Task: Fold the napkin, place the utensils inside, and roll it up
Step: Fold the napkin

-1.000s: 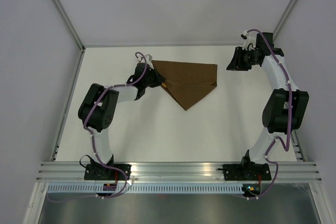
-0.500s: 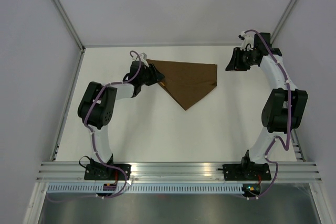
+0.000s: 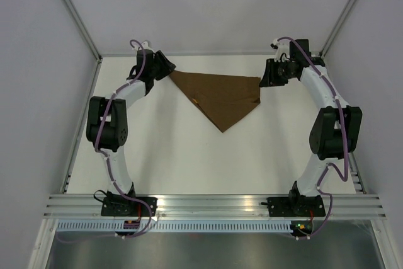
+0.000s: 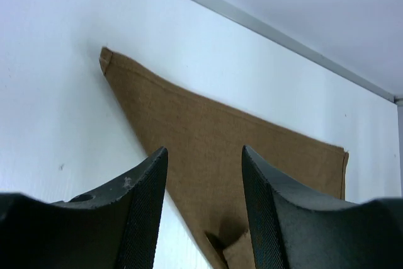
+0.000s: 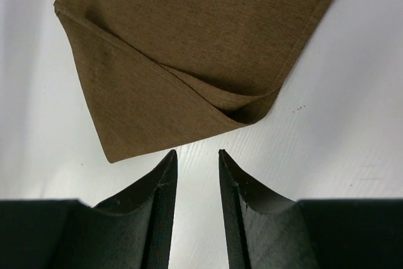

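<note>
Left fingers [image 4: 141, 212] and right fingers [image 5: 157, 218] gape near napkin [image 3: 220, 96].

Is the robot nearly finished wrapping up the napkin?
Not yet. Done: the napkin lies on the table, folded into a triangle. In hand: nothing. The left gripper and the right gripper are both open and empty, one near each far corner of the napkin. Left to do: put the knife inside and roll it up. I can't see a knife in any view.

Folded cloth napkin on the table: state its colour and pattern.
The cloth napkin is plain brown, unpatterned; clearest in the right wrist view.
</note>
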You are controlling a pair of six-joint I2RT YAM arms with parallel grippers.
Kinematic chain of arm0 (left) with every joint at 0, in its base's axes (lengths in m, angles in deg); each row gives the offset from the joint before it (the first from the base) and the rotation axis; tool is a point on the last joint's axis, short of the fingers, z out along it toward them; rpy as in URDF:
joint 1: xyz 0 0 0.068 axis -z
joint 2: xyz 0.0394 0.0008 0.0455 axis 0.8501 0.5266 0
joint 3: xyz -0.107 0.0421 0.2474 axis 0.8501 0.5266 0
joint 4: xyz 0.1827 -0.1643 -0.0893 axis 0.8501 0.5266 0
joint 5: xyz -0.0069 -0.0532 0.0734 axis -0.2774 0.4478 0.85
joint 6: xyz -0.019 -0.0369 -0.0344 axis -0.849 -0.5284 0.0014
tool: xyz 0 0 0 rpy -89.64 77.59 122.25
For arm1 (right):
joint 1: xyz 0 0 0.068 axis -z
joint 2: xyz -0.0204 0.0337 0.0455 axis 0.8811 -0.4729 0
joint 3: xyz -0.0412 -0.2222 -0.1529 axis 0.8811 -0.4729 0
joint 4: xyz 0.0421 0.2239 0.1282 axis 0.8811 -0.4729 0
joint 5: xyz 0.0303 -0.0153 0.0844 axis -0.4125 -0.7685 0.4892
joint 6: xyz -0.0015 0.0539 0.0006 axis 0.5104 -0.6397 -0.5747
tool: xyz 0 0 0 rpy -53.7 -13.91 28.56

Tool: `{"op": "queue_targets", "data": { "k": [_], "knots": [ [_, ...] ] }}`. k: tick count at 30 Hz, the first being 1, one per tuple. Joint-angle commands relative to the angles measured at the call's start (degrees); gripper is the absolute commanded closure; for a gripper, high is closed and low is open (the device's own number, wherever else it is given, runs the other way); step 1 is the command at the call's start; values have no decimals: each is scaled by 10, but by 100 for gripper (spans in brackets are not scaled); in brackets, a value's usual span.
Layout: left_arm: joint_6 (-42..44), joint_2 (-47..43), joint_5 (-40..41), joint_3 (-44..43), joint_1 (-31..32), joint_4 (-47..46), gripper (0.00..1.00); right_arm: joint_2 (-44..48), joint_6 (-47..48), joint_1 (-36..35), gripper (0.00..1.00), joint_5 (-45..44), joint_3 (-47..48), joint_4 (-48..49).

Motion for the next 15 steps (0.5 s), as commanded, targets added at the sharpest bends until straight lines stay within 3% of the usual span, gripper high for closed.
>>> {"op": "queue_targets", "data": {
  "k": [1, 6, 15],
  "knots": [
    [2, 56, 9, -67, -16, 67, 44, -13, 3, -17, 62, -15, 19, -3],
    [5, 130, 8, -153, -27, 112, 45, -14, 8, -24, 62, -18, 18, -4],
    [-15, 203, 11, -229, -32, 146, 44, -20, 10, -29, 62, -10, 19, -6]
  ]
}}
